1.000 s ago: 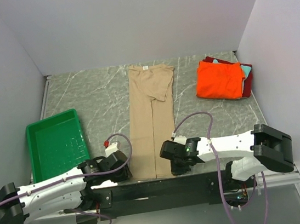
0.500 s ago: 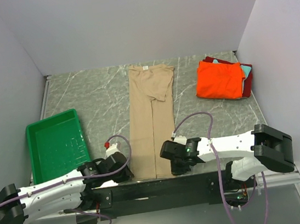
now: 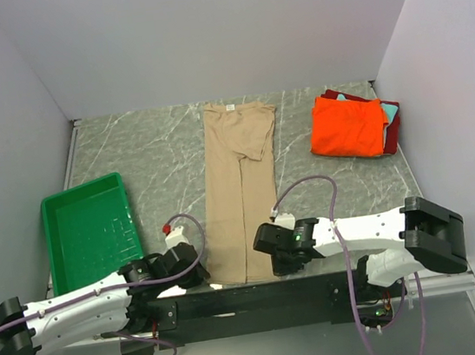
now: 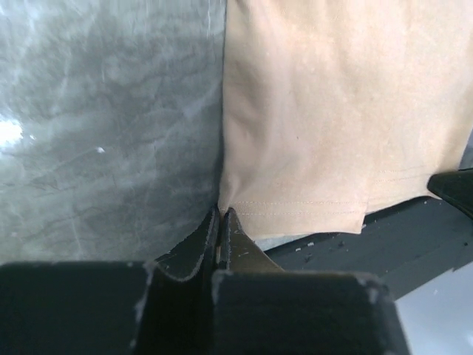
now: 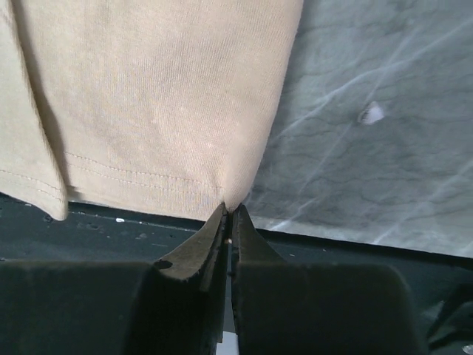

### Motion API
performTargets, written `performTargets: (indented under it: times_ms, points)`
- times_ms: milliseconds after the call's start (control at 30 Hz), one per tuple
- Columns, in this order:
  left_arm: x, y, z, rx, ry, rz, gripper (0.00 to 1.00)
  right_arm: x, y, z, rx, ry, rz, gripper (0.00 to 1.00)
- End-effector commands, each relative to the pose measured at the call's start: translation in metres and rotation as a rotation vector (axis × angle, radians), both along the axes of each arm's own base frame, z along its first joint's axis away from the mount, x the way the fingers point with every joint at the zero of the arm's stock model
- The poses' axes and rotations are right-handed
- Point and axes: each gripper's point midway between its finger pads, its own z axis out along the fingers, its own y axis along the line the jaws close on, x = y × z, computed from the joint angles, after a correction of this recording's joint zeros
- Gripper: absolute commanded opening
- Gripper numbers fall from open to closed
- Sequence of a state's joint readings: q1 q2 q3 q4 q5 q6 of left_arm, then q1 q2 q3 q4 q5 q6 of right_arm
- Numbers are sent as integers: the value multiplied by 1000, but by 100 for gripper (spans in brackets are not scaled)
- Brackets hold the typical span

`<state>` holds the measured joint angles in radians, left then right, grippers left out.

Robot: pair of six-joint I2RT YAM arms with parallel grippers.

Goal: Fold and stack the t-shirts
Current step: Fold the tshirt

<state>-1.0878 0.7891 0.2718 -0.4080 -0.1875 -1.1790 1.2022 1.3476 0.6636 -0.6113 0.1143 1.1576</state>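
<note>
Lying lengthwise down the middle of the marbled surface (image 3: 146, 146), the tan t-shirt (image 3: 239, 186) has both near hem corners pinched: left jaws closed tight on the left corner, right jaws on the right. To its left sits a green tray (image 3: 86, 228); a folded orange t-shirt (image 3: 349, 125) lies far right, well apart.

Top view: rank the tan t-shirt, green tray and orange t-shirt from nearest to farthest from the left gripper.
1. tan t-shirt: its near-left corner is at the left gripper.
2. green tray: on the left side, slightly farther back.
3. orange t-shirt: far right corner of the table.
</note>
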Motion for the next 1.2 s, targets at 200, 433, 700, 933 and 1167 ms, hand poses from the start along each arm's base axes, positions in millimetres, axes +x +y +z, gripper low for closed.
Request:
performTargets:
  times_ms: [200, 433, 700, 933, 1167]
  points:
    - [49, -36, 75, -77, -177, 37, 0, 38, 13, 55, 18, -116, -17, 0]
    - [91, -44, 97, -51, -161, 29, 0, 73, 9, 93, 44, -138, -78, 0]
    - [147, -58, 140, -116, -197, 43, 0, 127, -1, 135, 75, -197, -147, 0]
    - [208, -58, 151, -104, -262, 63, 0, 183, -11, 146, 56, -256, -205, 0]
    - [267, -65, 148, -156, -312, 38, 0, 236, -11, 122, 22, -262, -216, 0]
